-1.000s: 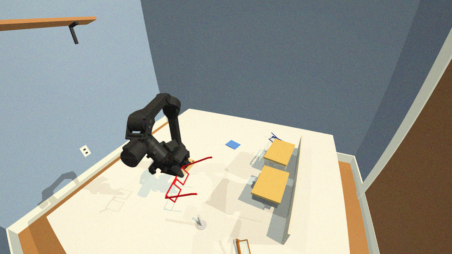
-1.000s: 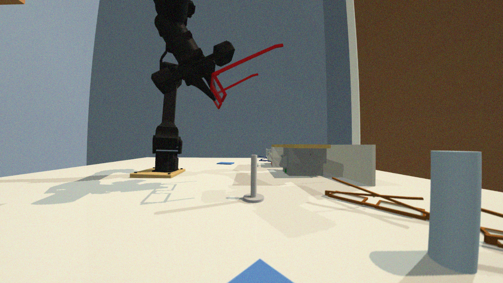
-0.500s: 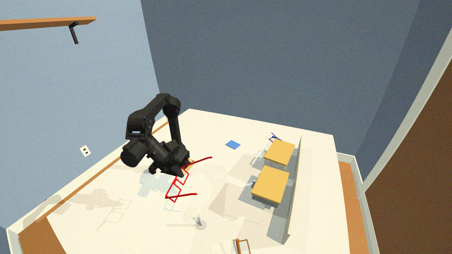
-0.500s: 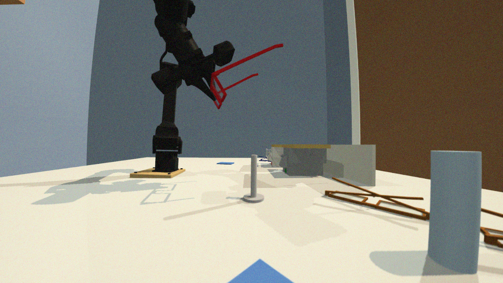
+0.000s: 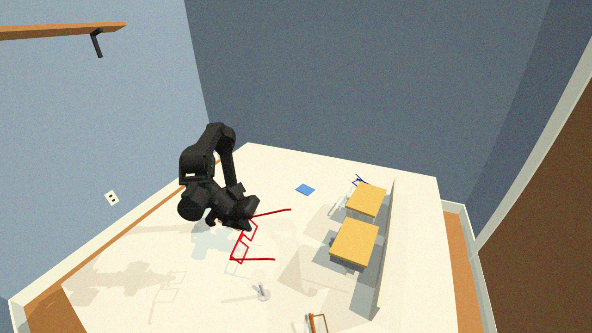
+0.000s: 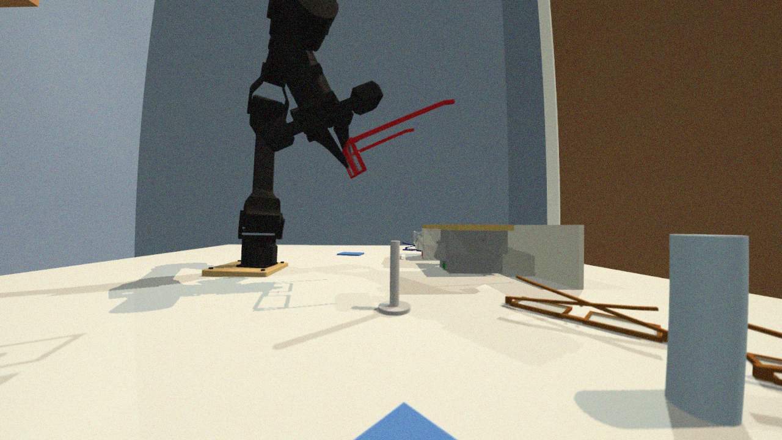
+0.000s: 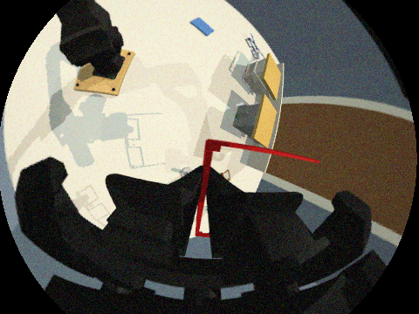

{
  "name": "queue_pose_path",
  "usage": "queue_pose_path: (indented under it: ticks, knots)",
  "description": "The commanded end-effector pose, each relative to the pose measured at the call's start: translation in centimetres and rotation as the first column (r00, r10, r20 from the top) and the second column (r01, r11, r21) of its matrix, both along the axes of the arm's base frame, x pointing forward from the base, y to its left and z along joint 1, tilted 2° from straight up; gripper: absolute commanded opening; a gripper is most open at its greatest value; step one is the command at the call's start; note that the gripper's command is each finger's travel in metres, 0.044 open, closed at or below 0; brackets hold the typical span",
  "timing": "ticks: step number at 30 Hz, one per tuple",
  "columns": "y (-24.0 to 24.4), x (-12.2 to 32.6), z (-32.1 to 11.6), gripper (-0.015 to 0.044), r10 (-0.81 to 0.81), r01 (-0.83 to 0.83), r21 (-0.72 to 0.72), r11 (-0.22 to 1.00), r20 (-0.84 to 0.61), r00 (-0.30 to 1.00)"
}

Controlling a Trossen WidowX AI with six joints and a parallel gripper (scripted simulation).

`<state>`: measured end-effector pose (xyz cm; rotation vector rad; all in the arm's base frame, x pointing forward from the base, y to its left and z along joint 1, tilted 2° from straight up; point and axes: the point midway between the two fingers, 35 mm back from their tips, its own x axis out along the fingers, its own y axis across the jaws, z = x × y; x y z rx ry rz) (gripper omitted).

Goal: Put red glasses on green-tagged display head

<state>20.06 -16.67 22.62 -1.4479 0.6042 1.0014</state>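
Observation:
The red glasses (image 5: 271, 213) (image 6: 404, 120) (image 7: 262, 150) hang high above the table, temples open, reaching toward the heads' side and tilted upward. My gripper (image 5: 248, 228) (image 6: 347, 158) (image 7: 204, 169) is shut on their front frame near the middle; the fingers partly hide the exact hold. The head with the green tag is the nearer dark grey block (image 6: 473, 251) (image 7: 245, 119) under a yellow board (image 5: 354, 242) (image 7: 265, 121). Its face is mostly hidden. The other, paler head (image 6: 431, 243) stands beyond it under a second yellow board (image 5: 366, 200) (image 7: 271, 76). The glasses are well away from both.
An upright panel (image 5: 385, 248) (image 6: 547, 256) stands behind the heads. A thin grey post (image 5: 261, 289) (image 6: 394, 273) stands nearer the camera. Brown glasses (image 5: 311, 323) (image 6: 584, 320), dark blue glasses (image 5: 359, 179), a blue-grey cylinder (image 6: 705, 328) and a blue pad (image 5: 305, 189) (image 7: 202, 26) are also on the table.

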Motion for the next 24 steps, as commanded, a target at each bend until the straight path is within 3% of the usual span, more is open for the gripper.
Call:
queue_pose_path:
  ticks: [1,24]
  knots:
    - [1.1,0.7,-0.7,0.0,-0.007,0.008,0.028,1.0,-0.048,0.999]
    - [8.3,3.9,-3.2,0.0,-0.042,0.063,0.065,0.996,-0.287,0.957]
